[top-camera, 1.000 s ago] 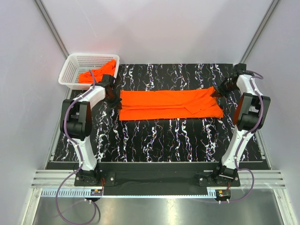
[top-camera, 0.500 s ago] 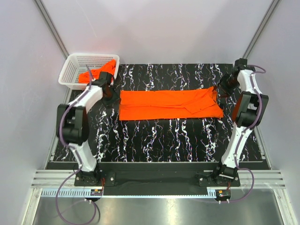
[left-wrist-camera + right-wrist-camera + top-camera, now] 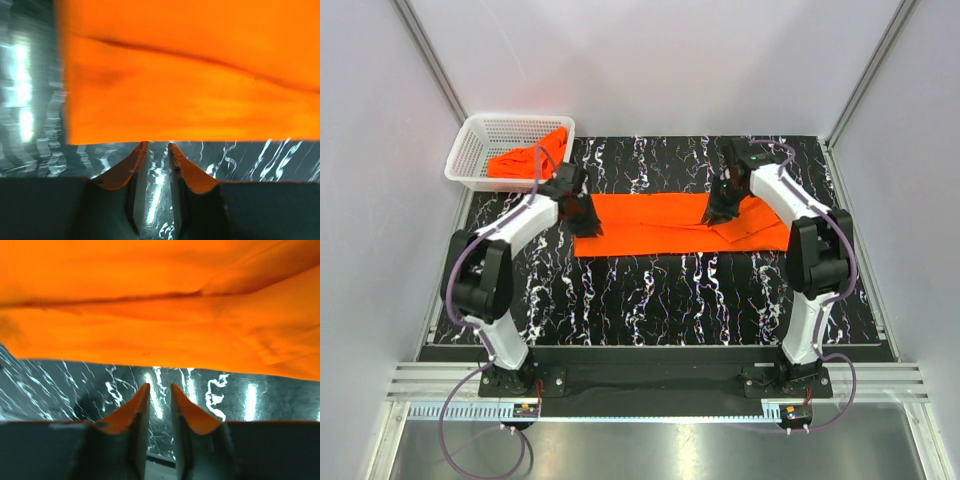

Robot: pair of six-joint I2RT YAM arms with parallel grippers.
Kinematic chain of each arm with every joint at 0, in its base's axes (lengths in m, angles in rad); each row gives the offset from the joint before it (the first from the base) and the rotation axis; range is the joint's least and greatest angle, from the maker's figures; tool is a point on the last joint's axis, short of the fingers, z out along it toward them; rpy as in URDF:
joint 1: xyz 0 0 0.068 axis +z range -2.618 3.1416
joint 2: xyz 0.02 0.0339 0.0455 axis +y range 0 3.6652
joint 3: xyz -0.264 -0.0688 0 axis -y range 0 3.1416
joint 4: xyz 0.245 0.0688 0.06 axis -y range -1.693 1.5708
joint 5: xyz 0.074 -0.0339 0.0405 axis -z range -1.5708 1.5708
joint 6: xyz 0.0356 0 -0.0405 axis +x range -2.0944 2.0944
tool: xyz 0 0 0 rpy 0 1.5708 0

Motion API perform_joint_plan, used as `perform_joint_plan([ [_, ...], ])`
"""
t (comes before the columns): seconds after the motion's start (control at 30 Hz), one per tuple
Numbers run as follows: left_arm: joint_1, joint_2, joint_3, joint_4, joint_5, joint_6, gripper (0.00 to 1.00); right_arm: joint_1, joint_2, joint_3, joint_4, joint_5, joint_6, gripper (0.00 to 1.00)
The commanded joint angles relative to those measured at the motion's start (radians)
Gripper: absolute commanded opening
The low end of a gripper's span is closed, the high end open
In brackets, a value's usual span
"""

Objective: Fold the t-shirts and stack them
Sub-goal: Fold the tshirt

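Observation:
One orange t-shirt (image 3: 650,225) lies folded into a long flat strip across the black marbled table (image 3: 650,300). A second t-shirt (image 3: 525,158) sits crumpled in the white mesh basket (image 3: 510,120). My left gripper (image 3: 582,212) is at the strip's near left corner. My right gripper (image 3: 717,211) is by the near edge, right of the middle. In the left wrist view the t-shirt (image 3: 190,75) fills the upper half and the left gripper (image 3: 158,145) stands narrowly open, its tips at the cloth's edge. In the right wrist view the right gripper (image 3: 157,386) is also narrowly open and empty, just short of the t-shirt (image 3: 150,305).
The basket stands at the table's far left corner, just behind the left arm. Grey walls close in the table on three sides. The arm bases are bolted along the near edge.
The right arm swung left from the strip's right end to about its middle. The left gripper shifted right onto the strip's left corner. The shirt has stayed flat.

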Motion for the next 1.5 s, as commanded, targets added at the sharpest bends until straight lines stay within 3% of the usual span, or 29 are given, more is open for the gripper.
perform_joint_plan([
  [0.0, -0.035, 0.085, 0.051, 0.036, 0.095, 0.037, 0.25, 0.009, 0.002, -0.028, 0.046, -0.012, 0.02, 0.24],
  [0.07, -0.035, 0.116, 0.079, 0.036, 0.118, 0.043, 0.25, 0.022, 0.025, -0.036, 0.061, -0.004, 0.011, 0.13],
  [0.23, -0.035, 0.194, 0.122, 0.029, 0.111, 0.068, 0.24, 0.028, 0.054, -0.049, 0.093, 0.029, 0.011, 0.0],
  [0.7, 0.005, 0.262, 0.117, -0.017, 0.106, 0.106, 0.23, 0.028, 0.172, 0.009, 0.107, 0.051, 0.036, 0.0],
  [1.47, 0.033, 0.199, 0.102, -0.044, 0.123, 0.138, 0.23, 0.013, 0.338, 0.24, 0.086, 0.076, 0.019, 0.0],
])
